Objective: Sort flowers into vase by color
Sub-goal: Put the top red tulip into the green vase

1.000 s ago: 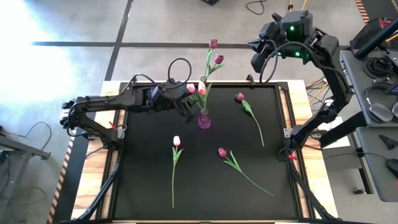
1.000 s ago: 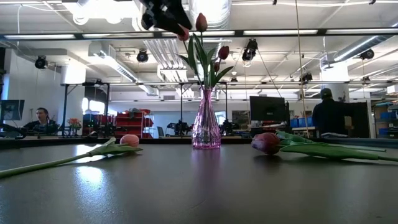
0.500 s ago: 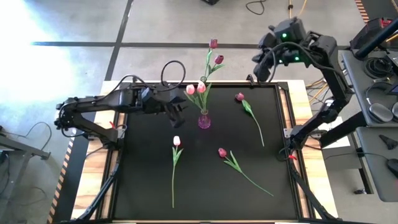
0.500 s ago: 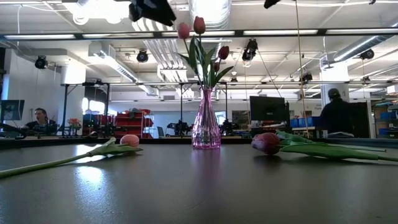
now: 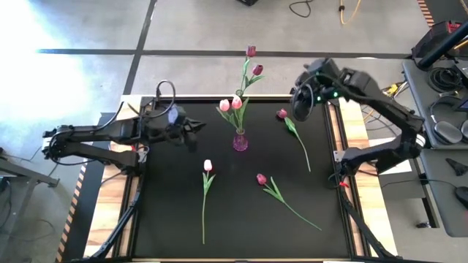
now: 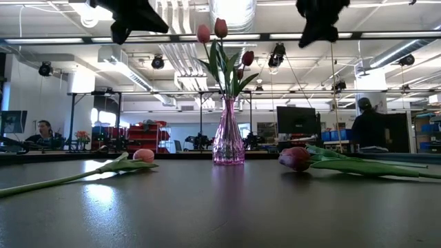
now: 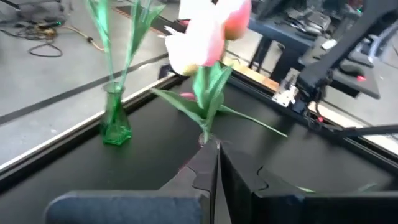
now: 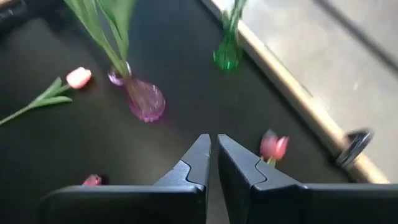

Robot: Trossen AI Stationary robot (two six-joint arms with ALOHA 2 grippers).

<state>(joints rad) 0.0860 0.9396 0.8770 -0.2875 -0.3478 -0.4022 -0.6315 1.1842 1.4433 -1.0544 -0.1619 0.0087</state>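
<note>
Right now the tulips are sitting split between glass and mat. A pink glass vase [image 5: 240, 141], narrow at the neck and flaring at the foot, is standing upright near the middle of the black mat [image 5: 175, 219], and two light pink tulips [image 5: 230, 105] are leaning out of it on thin green stems. A green glass vase [image 8: 227, 56] is standing at the far edge of the mat, and two dark maroon tulips [image 5: 254, 61] are rising from it over the floor beyond.

Three more stems are lying flat on the matte, faintly shiny mat. A pale pink tulip [image 5: 207, 166] is lying nearer the front, left of the pink vase. One maroon tulip [image 5: 261, 179] is lying right of it, its long stem and leaves trailing toward the front right. Another maroon tulip [image 5: 282, 114] is lying toward the far right, stem pointing frontward.

Over the left part of the mat, the left gripper [image 5: 191, 127] is hanging in the air, well left of the pink vase; its dark fingers [image 7: 202, 168] are pressed together with nothing between them. The right gripper [image 5: 298, 109] is hanging above the far right of the mat, just beside the maroon head there, and its fingers [image 8: 198, 158] are nearly closed on nothing, a thin gap showing.

Beyond the table, a person [image 6: 45, 134] is sitting at a desk, and another person [image 6: 363, 127] is standing among monitors.
</note>
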